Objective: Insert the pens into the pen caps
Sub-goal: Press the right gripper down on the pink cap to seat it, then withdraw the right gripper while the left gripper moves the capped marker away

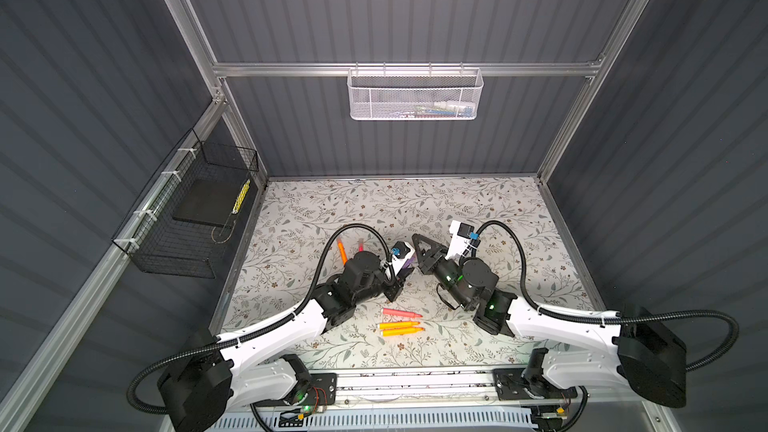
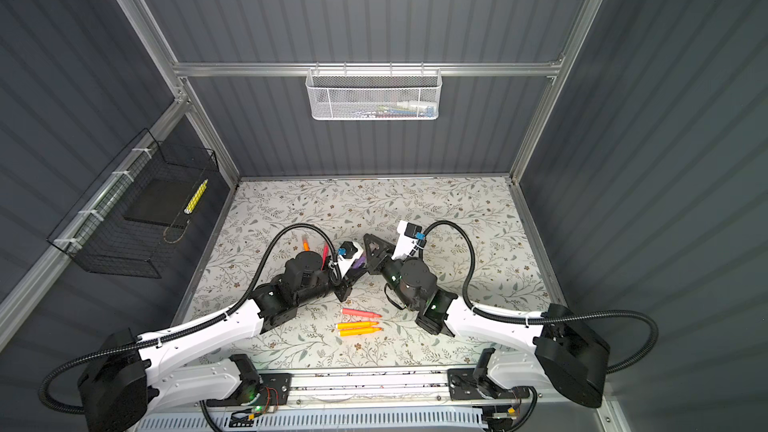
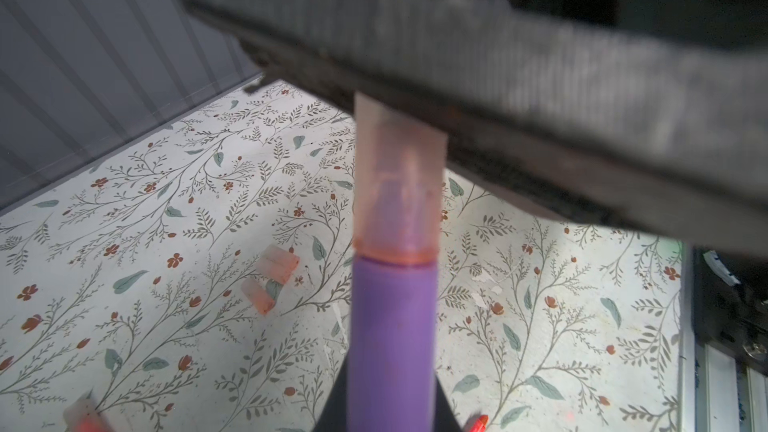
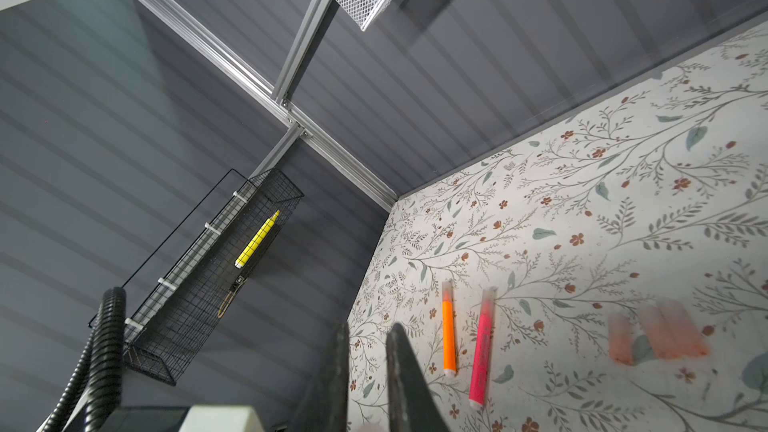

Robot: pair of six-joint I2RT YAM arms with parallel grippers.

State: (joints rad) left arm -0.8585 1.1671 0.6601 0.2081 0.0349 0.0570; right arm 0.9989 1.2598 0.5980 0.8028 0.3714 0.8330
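In both top views the left gripper and the right gripper meet above the middle of the table, and a bit of the purple pen shows between them; from here I cannot tell how the jaws stand. Near the middle of the front edge three bare pens lie side by side, tips to the right: a pink pen farthest from the edge, then two orange pens. Behind the left arm, more toward the left edge, a capped orange pen and a capped pink pen lie partly hidden. In the left wrist view the left gripper pinches the purple pen low on its body, with a dark finger on each side. The cap sits over the tip of this pen, its rim meets the purple body, and its far end goes under a blurred finger of the right gripper, which pinches it. Three loose caps lie on the table just beside each other. In the right wrist view the fingers of the right gripper stand close, with a narrow gap; a pinkish bit at their root is too small to name. Beyond them the capped orange pen and the capped pink pen lie almost parallel, apart, and three loose caps, blurred, lie side by side.
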